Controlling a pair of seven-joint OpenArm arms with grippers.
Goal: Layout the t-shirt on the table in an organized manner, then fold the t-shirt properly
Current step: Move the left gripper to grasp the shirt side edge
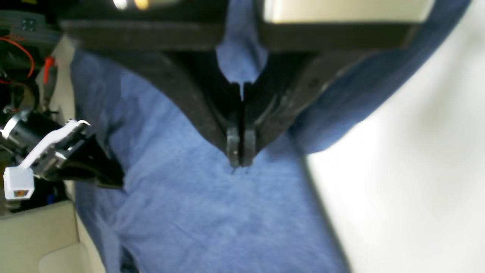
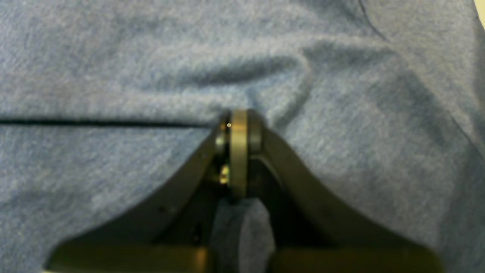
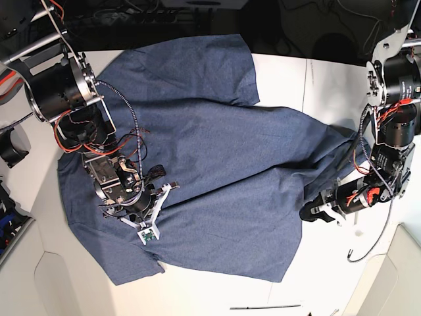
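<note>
Currently: t-shirt (image 3: 217,164) spread plain-side up across table (image 3: 289,79), long axis running side to side; right gripper (image 3: 146,209) pinching cloth mid-body, left gripper (image 3: 309,214) shut above the opposite hem edge, not holding fabric.

Both wrist views are soft and blurred; the base view is sharp, evenly and brightly lit.

The table (image 3: 289,85) is a flat white top crossed by thin dark seams. The t-shirt (image 3: 217,171) lies directly on it, spread mostly flat and wrinkled, one sleeve toward the far edge, another toward the near-left corner
</note>
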